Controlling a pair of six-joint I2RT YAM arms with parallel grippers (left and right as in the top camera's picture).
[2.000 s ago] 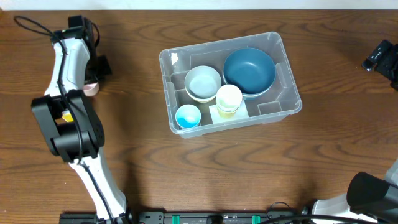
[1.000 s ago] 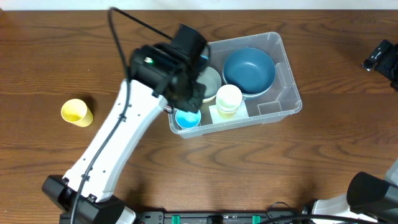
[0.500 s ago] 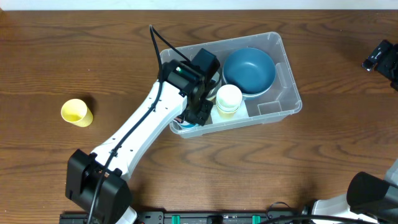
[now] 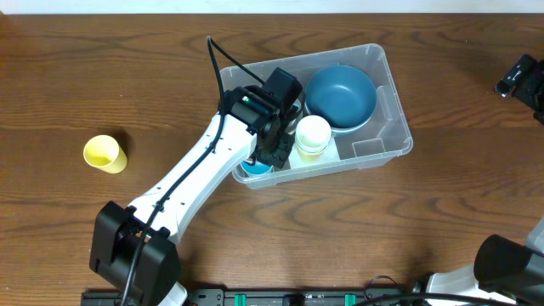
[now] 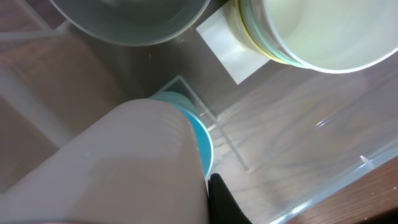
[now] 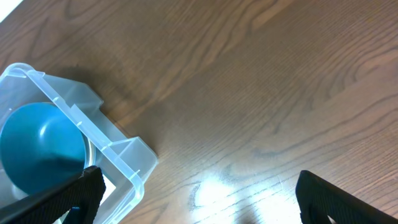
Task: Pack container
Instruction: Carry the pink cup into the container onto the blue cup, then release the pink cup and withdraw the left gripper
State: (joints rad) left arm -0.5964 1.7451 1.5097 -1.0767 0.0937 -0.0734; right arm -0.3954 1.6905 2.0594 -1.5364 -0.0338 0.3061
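Observation:
The clear plastic container (image 4: 393, 102) stands at the table's middle. It holds a dark blue bowl (image 4: 340, 95), stacked cream cups (image 4: 312, 134) and a light blue cup (image 4: 253, 168). My left gripper (image 4: 272, 146) reaches down into the container's front left part. In the left wrist view it (image 5: 219, 202) is shut on a pale pink cup (image 5: 124, 168), held right over the light blue cup (image 5: 204, 140). A pale bowl (image 5: 130, 18) is partly under the arm. My right gripper (image 6: 199, 199) is open and empty, over bare table right of the container (image 6: 124, 155).
A yellow cup (image 4: 104, 154) stands upright at the table's left. A white label (image 5: 227, 46) lies on the container's floor beside the cream cups (image 5: 311, 31). My right arm (image 4: 520, 78) sits at the far right edge.
My left arm swung from the far left of the table, carrying the pink cup, and lowered into the container over the light blue cup. The last half second shows almost no motion.

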